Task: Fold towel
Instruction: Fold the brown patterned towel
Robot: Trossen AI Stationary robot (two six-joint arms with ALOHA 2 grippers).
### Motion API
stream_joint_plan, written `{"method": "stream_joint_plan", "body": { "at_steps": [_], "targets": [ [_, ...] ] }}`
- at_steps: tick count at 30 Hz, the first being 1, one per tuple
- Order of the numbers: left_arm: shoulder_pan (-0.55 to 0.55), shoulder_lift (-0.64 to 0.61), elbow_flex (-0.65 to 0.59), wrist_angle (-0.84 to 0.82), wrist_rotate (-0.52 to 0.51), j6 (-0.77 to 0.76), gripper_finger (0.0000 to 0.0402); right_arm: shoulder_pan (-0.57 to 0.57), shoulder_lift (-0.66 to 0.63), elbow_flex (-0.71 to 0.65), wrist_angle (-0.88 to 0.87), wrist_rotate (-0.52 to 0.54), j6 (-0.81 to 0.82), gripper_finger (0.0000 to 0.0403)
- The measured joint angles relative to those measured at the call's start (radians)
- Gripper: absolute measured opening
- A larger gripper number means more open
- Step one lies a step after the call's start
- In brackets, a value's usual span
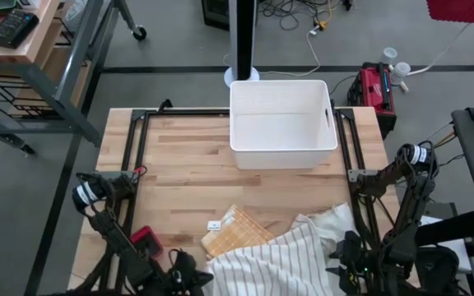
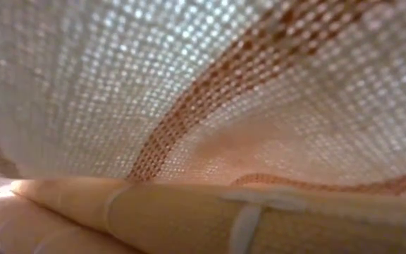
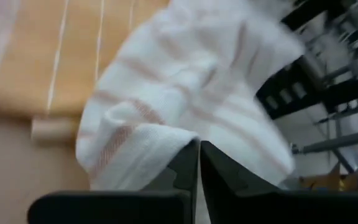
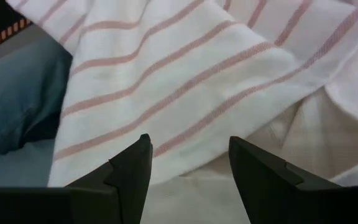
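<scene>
Towel (image 1: 290, 261) is lying crumpled at the near edge of the table (image 1: 179, 177), between the 2 arms. At near left, the left gripper (image 3: 199, 163) is being pressed together beside a fold of cloth; whether fabric is actually pinched cannot be told. At near right, the right gripper (image 4: 188, 162) is being held spread just above the striped edge. For a clean fold, both corners should probably be gripped securely before any lifting is attempted.

Both dark jointed metal arms (image 1: 109, 222) carry white-and-black banded cylinders (near the upper joint). Black angular plastic fingers (image 4: 132, 171) taper to blunt tips.
</scene>
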Motion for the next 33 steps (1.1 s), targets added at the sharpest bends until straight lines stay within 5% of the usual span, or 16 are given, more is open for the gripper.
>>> {"method": "stream_joint_plan", "body": {
  "at_steps": [10,16,22,33],
  "targets": [
    [-0.077,-0.050,0.087,-0.130,-0.223,0.047,0.0000,-0.129,0.019,-0.012,-0.222,-0.008,0.080,0.0218],
    [-0.078,-0.052,0.123,-0.136,-0.210,0.088,0.0000,-0.221,0.019,-0.016,-0.283,-0.023,0.019,0.0221],
    [-0.078,-0.051,0.131,-0.173,-0.089,-0.008,0.0000,-0.292,0.019,-0.058,-0.276,-0.090,-0.057,0.0213],
    [-0.077,-0.032,0.130,-0.217,-0.083,-0.037,0.0000,-0.334,0.019,-0.150,0.065,-0.141,-0.314,0.0164]
  ]
}}
